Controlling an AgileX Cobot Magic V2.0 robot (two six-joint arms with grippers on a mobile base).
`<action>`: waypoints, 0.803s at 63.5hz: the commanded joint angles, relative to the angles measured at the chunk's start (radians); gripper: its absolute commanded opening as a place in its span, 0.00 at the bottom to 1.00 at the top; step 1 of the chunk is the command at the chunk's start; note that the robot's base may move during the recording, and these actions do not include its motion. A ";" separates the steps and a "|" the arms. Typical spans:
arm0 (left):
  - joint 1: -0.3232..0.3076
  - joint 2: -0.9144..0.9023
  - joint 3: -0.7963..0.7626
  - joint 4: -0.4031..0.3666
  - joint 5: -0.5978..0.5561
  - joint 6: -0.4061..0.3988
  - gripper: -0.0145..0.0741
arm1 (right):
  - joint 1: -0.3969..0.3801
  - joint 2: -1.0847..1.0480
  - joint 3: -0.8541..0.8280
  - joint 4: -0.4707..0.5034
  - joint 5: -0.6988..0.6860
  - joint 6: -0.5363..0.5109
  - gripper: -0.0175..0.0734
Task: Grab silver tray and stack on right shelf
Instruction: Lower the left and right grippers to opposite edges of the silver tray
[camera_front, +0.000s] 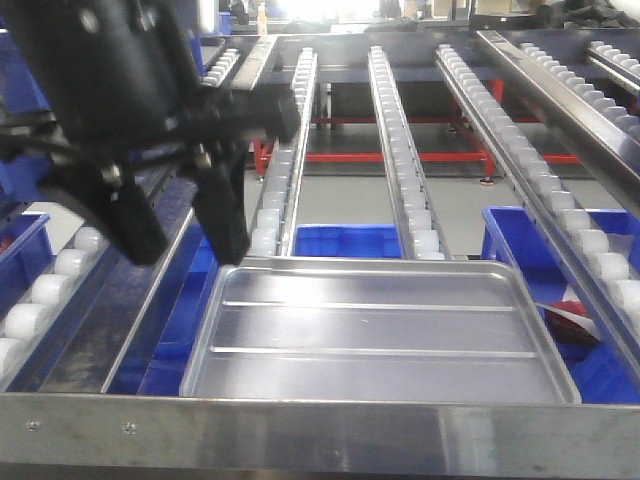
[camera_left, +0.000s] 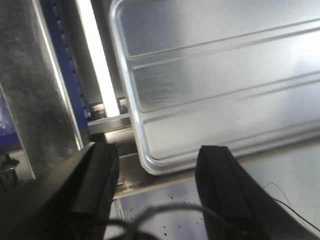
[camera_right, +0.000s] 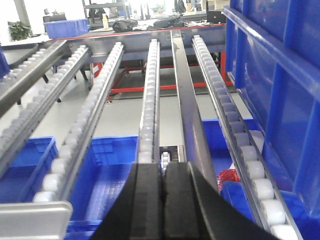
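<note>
The silver tray (camera_front: 380, 335) lies ungrasped on the rollers (camera_front: 268, 225) just behind the steel front bar (camera_front: 330, 435), left fingers (camera_left: 97, 175) spread apart over its corner, right fingers (camera_right: 147, 200) pressed together empty, so gripping it and stacking it on the right shelf both seem left to do.
</note>
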 joint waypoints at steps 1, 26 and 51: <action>0.003 -0.012 -0.035 0.042 -0.038 -0.069 0.46 | -0.002 0.034 -0.126 0.006 0.022 0.003 0.27; 0.003 0.055 -0.035 0.041 -0.104 -0.093 0.46 | 0.267 0.478 -0.496 0.065 0.371 0.002 0.75; 0.005 0.057 -0.035 0.060 -0.117 -0.093 0.46 | 0.428 1.024 -0.719 0.098 0.521 0.039 0.74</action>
